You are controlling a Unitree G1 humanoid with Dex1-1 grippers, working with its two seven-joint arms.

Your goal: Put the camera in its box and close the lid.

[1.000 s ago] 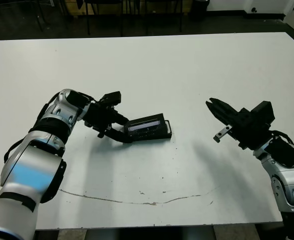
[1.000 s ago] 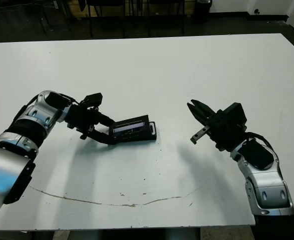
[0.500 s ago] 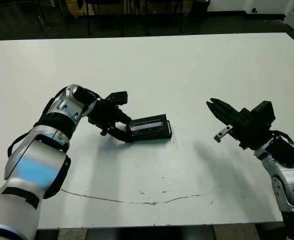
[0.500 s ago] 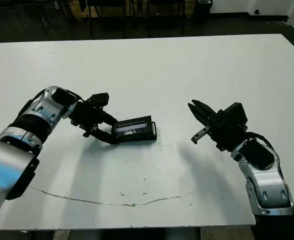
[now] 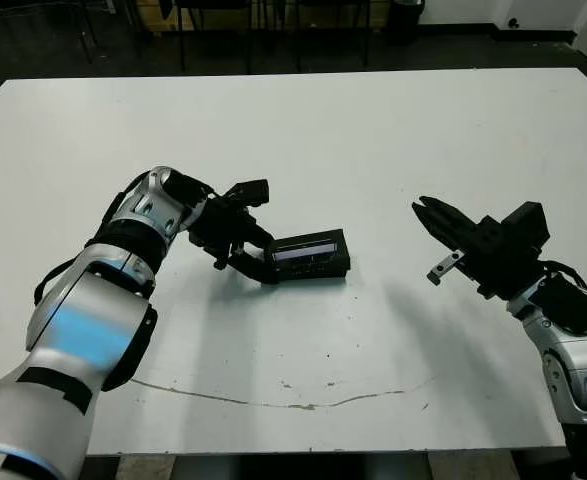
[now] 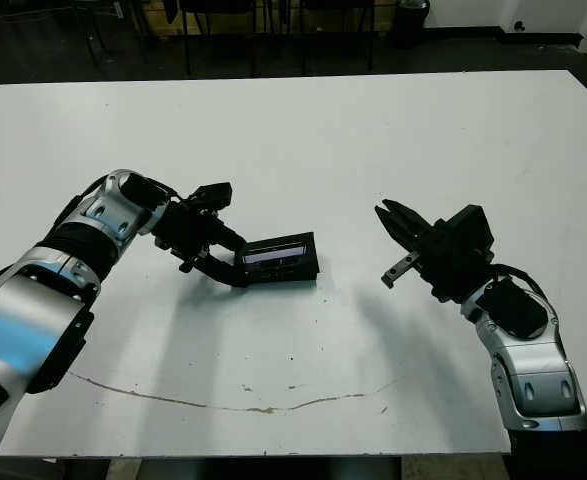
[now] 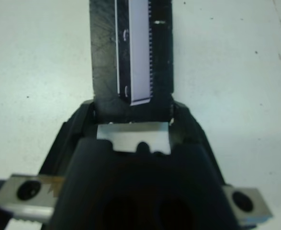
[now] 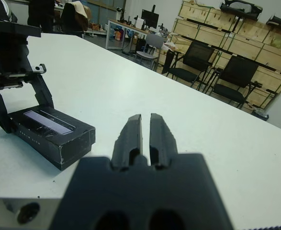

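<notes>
Closing out, by the look of it: the lid with its grey stripe sits flat on top of the box, the pair reading as one closed black block on the white table, left of centre. Camera isn't visible anywhere, so my read is it's already inside; can't confirm. Left gripper is at the block's left short end, fingers spread to either side of that end. In the left wrist view they bracket the corners, but I can't tell whether they're pinching it or just resting against it. Whether the lid is fully seated at the far end also isn't resolvable from here. Right gripper hangs above the table well right of the box, touching nothing, fingers drawn nearly together with only a thin slit between them, empty. Judgement: last step, lid seating or release. Next move should be a light press along the lid if any edge is proud, then spread the left fingers and back straight off along the box's long axis so the block doesn't get dragged or the lid tipped.
</notes>
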